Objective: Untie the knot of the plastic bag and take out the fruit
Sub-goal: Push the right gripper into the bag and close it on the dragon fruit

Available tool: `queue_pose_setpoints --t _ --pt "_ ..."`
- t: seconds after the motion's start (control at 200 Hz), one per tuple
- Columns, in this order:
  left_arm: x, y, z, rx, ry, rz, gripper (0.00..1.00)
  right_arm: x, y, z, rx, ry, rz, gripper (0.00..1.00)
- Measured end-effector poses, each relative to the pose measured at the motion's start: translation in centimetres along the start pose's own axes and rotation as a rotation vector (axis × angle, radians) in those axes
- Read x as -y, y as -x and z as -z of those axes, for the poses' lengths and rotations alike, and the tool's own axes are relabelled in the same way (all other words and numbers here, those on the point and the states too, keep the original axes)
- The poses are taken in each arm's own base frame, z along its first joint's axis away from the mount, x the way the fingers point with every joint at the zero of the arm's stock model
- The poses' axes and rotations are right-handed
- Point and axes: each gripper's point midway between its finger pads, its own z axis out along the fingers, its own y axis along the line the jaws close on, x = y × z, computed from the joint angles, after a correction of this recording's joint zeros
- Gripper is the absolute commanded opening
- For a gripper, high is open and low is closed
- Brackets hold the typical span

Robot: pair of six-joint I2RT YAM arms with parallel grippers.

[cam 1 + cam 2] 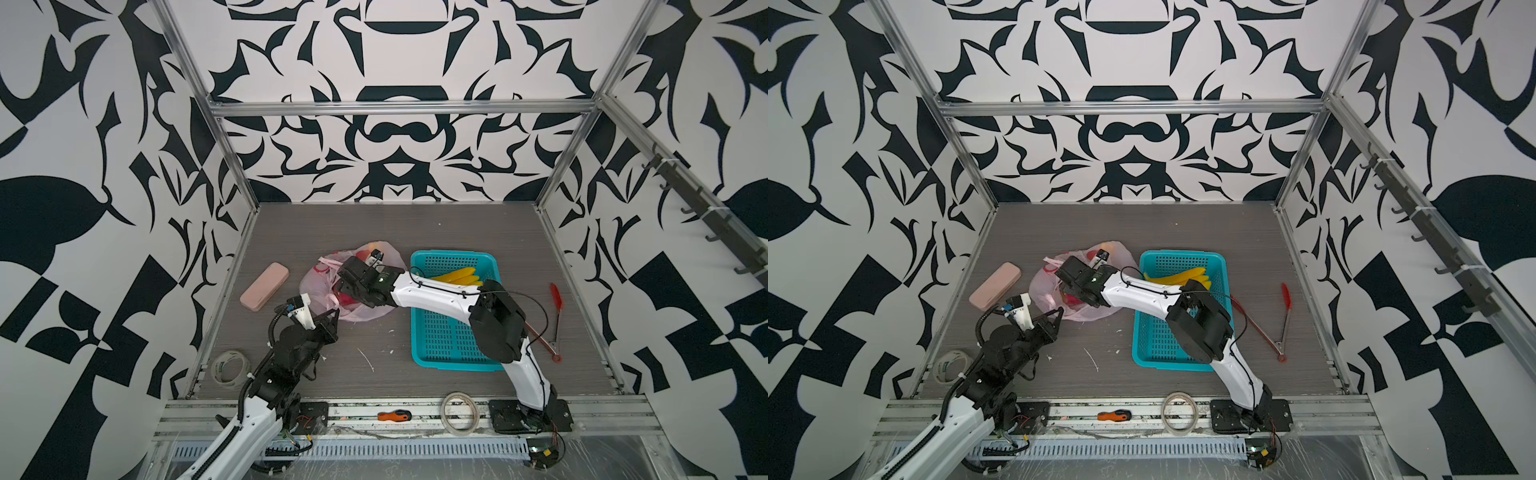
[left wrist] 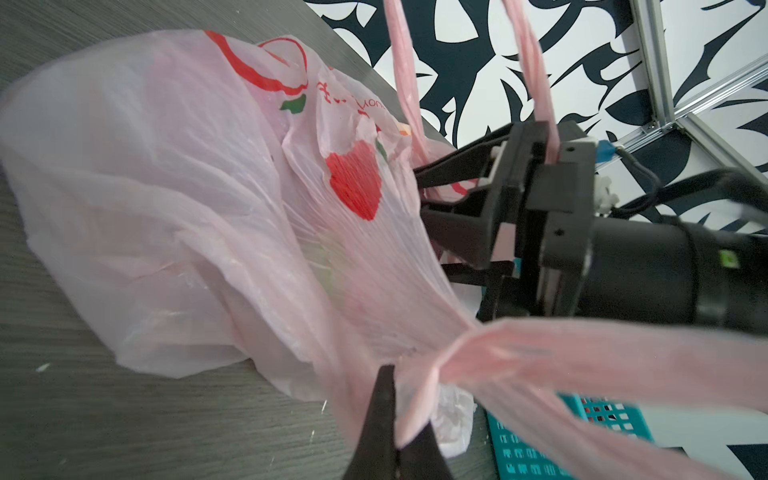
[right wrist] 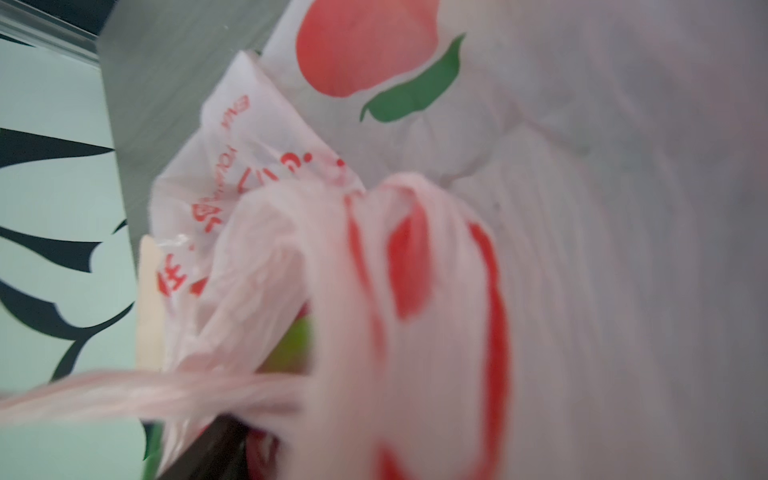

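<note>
Your left claw [image 2: 395, 415] pinches the plastic bag's [image 1: 316, 286] handle [image 2: 540, 361] taut, likely to keep its mouth open just beside the teal basket [image 1: 453, 254], where bananas [image 1: 457, 276] already lie. Your right claw [image 2: 432, 208] reaches in with jaws spread, probably for remaining fruit. Its tips are hidden.

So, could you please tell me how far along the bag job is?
Done: plastic bag is open, bananas lie in the teal basket. In hand: left end effector pinches a bag handle; right end effector reaches inside. Left: red-and-green fruit in the bag.
</note>
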Motion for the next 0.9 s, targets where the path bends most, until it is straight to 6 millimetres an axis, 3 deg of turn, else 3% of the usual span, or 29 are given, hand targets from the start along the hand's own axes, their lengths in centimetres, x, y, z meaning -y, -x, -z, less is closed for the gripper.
queue_pose_setpoints --t 0.435,0.9 --pt "0.6 1.5 0.1 0.047 0.007 0.0 0.0 -0.9 0.9 2.7 0.007 0.082 0.046 0.08" --pt "0.2 1.4 -0.1 0.047 0.029 0.0 0.0 -1.5 1.2 4.5 -0.018 0.146 0.124 0.06"
